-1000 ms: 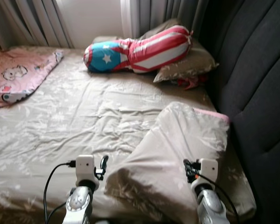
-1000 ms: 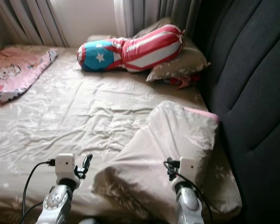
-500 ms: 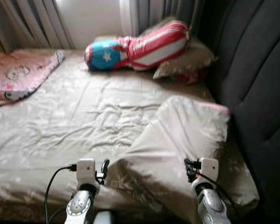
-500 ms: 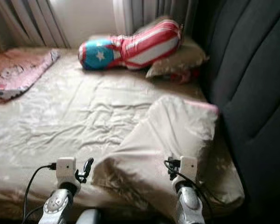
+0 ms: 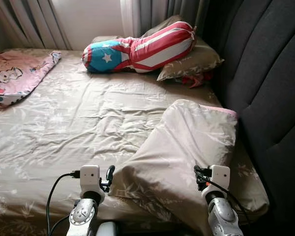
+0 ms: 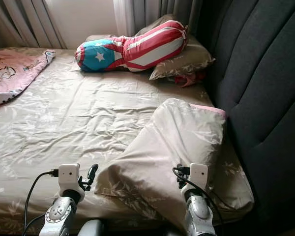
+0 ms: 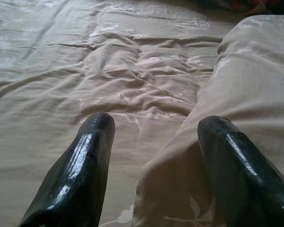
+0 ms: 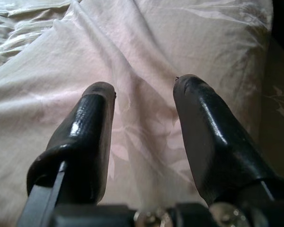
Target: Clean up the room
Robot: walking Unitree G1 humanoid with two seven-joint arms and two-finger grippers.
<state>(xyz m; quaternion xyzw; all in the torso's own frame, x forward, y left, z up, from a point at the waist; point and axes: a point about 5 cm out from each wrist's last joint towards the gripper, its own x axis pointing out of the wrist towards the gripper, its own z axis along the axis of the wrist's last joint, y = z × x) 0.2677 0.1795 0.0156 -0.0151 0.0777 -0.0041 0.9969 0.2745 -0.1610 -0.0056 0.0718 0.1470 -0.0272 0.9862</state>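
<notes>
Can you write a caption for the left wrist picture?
The open left tool straddles a corner of the beige pillow on the wrinkled bedsheet.

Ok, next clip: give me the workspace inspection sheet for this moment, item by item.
Surface: bed sheet, beige leaf print, wrinkled, lit from the window.
Job's things: near pillow lying askew at the bed's front right, beside the headboard.
Clutter: striped star bolster on a far pillow; a red item tucked under that pillow; pink blanket at far left.
Grippers: left end effector open, straddling the near pillow's edge; right end effector open over the pillow. No grip seen.
Cables: black cable looping from the left wrist; another at the right wrist.
Surroundings: grey curtains, pale wall, dark padded headboard at right.
</notes>
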